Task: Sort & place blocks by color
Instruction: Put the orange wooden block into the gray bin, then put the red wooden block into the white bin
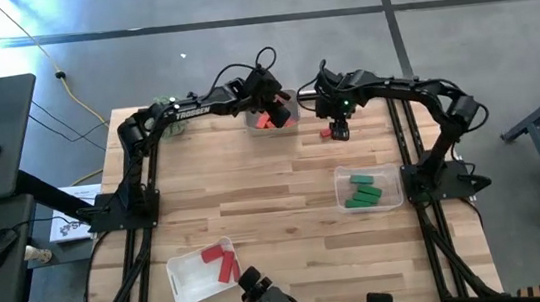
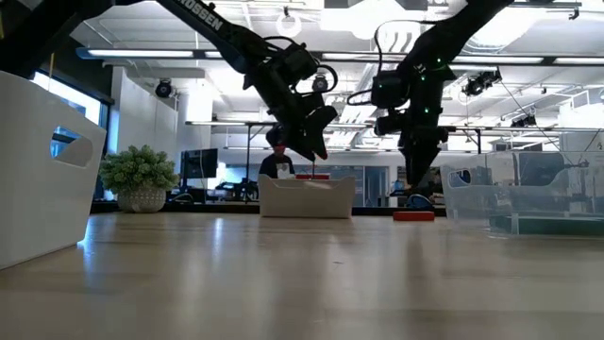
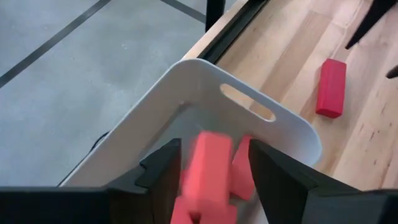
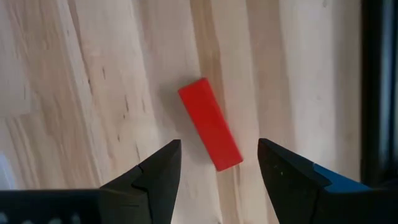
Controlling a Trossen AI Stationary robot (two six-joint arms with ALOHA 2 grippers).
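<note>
At the far edge of the table (image 1: 254,188), near its middle, the left gripper (image 1: 273,98) hung over a white tray (image 1: 250,123) that already held orange-coral blocks (image 1: 267,122). In the left wrist view an orange-coral block (image 3: 208,165) showed between the spread fingers (image 3: 163,167), seemingly just let go or dropping toward the others below, so the jaws looked to be parting to release it into its colour's bin; whether the pads touched it at that instant could not be told. Just beside that tray, toward the far right corner, the right gripper (image 1: 340,127) was poised low over a lone red block (image 4: 210,124) lying flat on the bare wood, its fingers (image 4: 158,168) open on either side and not touching it, a stance that suited a pinch across the block's narrow width. That block lay skewed to the jaws' line, so the grasp probably called for a slight wrist turn before closing. Along the right edge, a clear tray (image 1: 339,189) kept the green blocks (image 1: 363,192) together, and near the front left corner a second white tray (image 1: 188,280) held red blocks (image 1: 223,260), the likely destination for the stray red one, well apart from where it lay.
</note>
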